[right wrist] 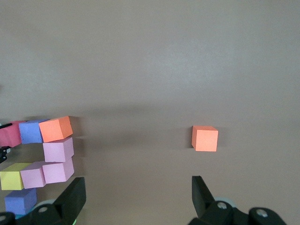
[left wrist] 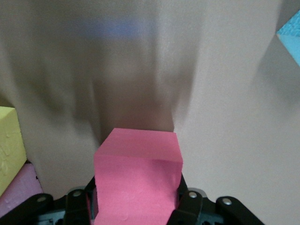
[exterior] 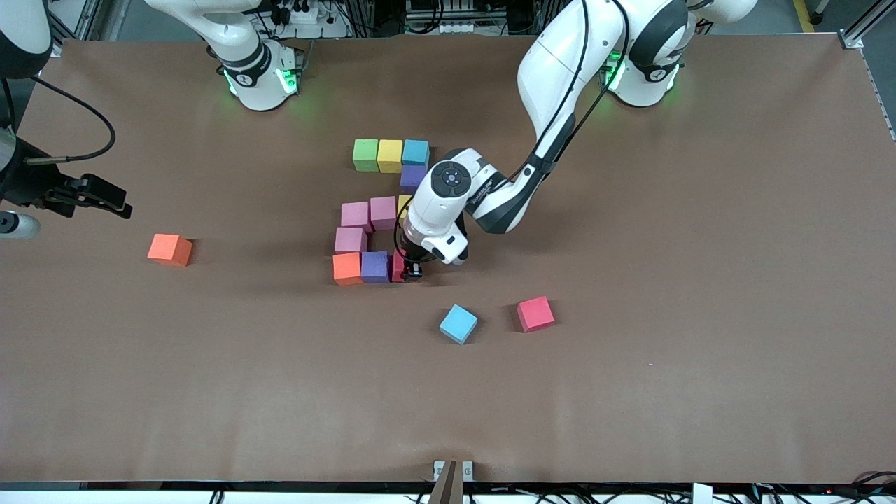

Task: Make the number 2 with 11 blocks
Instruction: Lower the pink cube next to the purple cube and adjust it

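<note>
Left gripper (exterior: 411, 271) clamped on red block (left wrist: 136, 180) — at number 2 (exterior: 371, 238) bottom row

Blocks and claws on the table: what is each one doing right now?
Left claw: shut on the red block, at the end of the number 2's nearest row.
Right claw: open, waiting over the table near the loose orange block.
Number 2: nearly whole.
Loose light blue block: lying alone, turned askew.
Loose red block: lying alone beside it.
</note>
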